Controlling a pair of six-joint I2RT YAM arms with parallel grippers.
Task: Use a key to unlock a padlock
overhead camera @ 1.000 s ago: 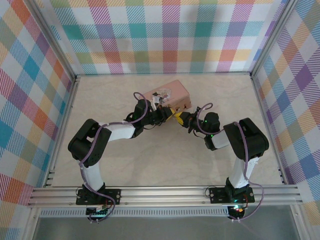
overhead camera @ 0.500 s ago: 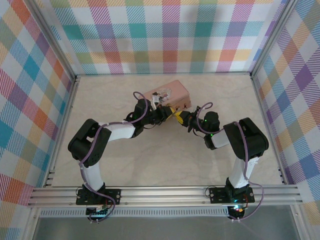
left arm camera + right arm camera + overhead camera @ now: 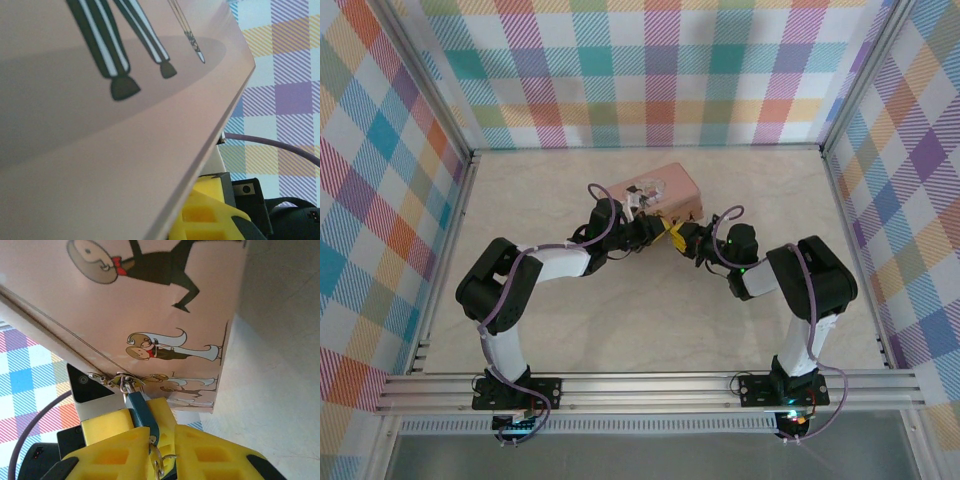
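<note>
right gripper [image 3: 147,427] straddles the key by the padlock [image 3: 140,407] hanging at the pink tin's [image 3: 150,305] edge, grip impossible to tell; left gripper [image 3: 645,226] closed on the padlock beside the tin.

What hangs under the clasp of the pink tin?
A small dark padlock hangs from the clasp, between the left end effector's yellow fingers. Its lower part is covered by the right one's.

Padlock [image 3: 142,412] — smooth metal; tin [image 3: 165,305] — matt.

Black-and-white arms [image 3: 560,262] carry yellow fingers [image 3: 110,440], purple cables [image 3: 280,145]
</note>
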